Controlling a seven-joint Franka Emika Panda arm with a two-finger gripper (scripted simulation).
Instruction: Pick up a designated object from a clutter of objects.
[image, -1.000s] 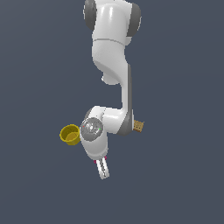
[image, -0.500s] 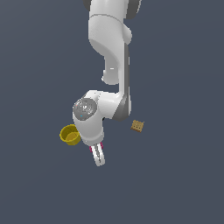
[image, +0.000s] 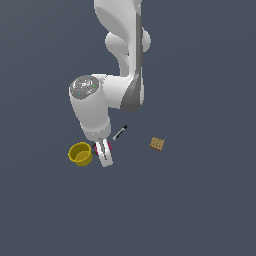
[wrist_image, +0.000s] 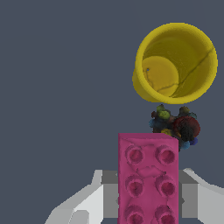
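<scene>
The white fingers (wrist_image: 85, 205) stand on either side of the small flat magenta-pink rectangular studded brick (wrist_image: 148, 177), one at each long side; in the wrist view the pink brick fills the space between them, so they look closed on it, though actual contact at the pads cannot be made out. In the exterior view the fingers (image: 104, 154) point down toward the dark grey counter (image: 200, 200), with only a sliver of the pink brick (image: 96, 149) showing beside them.

Just past the far end of the brick sits a dark purple-black lump with coloured flecks (wrist_image: 177, 124), close against the brick's corner. Beyond that lump is the yellow open-topped cup (wrist_image: 175, 63), upright, its mouth facing the wrist camera.

In the exterior view the yellow cup (image: 80, 153) lies just beside the fingers on the exterior view's left. A thin black-and-white stick (image: 120, 133) lies near them on the other side, and a tan brown block (image: 157, 144) rests further off toward the exterior view's right.
</scene>
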